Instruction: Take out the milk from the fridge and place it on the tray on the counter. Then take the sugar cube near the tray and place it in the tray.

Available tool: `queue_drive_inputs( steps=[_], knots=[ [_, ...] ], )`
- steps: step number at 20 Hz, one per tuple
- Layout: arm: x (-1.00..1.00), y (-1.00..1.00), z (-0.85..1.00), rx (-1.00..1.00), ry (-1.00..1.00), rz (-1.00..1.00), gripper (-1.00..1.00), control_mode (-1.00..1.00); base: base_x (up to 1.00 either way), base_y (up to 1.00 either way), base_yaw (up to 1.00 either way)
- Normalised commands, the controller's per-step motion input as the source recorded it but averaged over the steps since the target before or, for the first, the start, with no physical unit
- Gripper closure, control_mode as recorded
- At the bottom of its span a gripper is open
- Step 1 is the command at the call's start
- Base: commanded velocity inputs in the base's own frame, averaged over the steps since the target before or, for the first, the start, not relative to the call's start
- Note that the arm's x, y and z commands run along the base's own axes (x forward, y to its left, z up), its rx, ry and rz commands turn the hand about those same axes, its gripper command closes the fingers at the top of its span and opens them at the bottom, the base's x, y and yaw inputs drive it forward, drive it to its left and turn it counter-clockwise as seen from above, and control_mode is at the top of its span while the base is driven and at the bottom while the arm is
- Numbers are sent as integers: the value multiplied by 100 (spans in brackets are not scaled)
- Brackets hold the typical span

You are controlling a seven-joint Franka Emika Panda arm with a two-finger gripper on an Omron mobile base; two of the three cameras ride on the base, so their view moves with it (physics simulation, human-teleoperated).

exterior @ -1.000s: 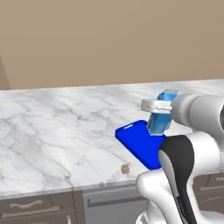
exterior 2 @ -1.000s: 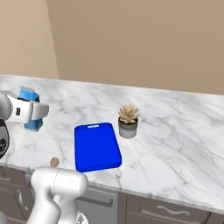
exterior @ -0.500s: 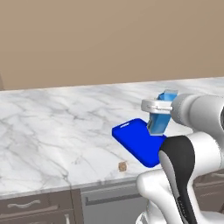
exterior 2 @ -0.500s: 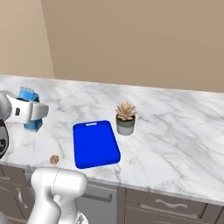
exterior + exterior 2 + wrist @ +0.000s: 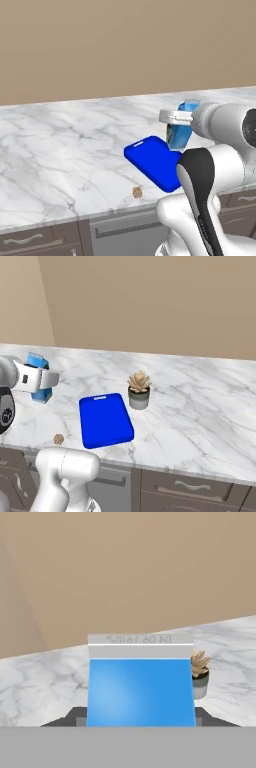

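My gripper (image 5: 180, 126) is shut on the milk (image 5: 181, 134), a small blue carton with a white top, and holds it upright in the air above the counter (image 5: 60, 145). In the right base view the gripper (image 5: 43, 381) and the milk (image 5: 39, 392) are at the left, left of the tray (image 5: 105, 420). The bright blue tray (image 5: 152, 162) lies flat near the counter's front edge, just below and left of the carton. The tiny tan sugar cube (image 5: 137, 191) sits on the marble (image 5: 200, 416) in front of the tray; it is also the cube (image 5: 59, 439) left of the tray. The carton (image 5: 141, 687) covers the middle of the hand view. The fridge is out of view.
A small spiky potted plant (image 5: 139, 390) stands on the counter just right of the tray's far end, and the plant (image 5: 199, 672) peeks out beside the carton. Brown drawers with metal handles (image 5: 190, 486) run below the counter. A tan wall rises behind.
The whole picture has shifted a little, so the camera has moved; the tray and the cube now sit further left in the left base view. The carton stays held in the gripper.
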Motion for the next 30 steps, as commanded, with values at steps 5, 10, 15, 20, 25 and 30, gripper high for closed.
queue_drive_inputs(
  steps=[5, 10, 15, 20, 25, 30],
  knots=[
    [34, -11, -27, 0, 0, 0, 100, -100, 0, 0, 0],
    [24, -8, -52, -5, 0, 0, 100, -100, 0, 0, 0],
    [44, -8, -64, -8, 0, 0, 100, -100, 0, 0, 0],
    [75, -15, -52, -5, 0, 2, 100, -100, 0, 0, 0],
    [75, -26, -50, -3, 0, 7, 100, -100, 0, 0, 0],
    [61, -26, -47, 1, 0, 21, 100, -100, 0, 0, 0]
  ],
)
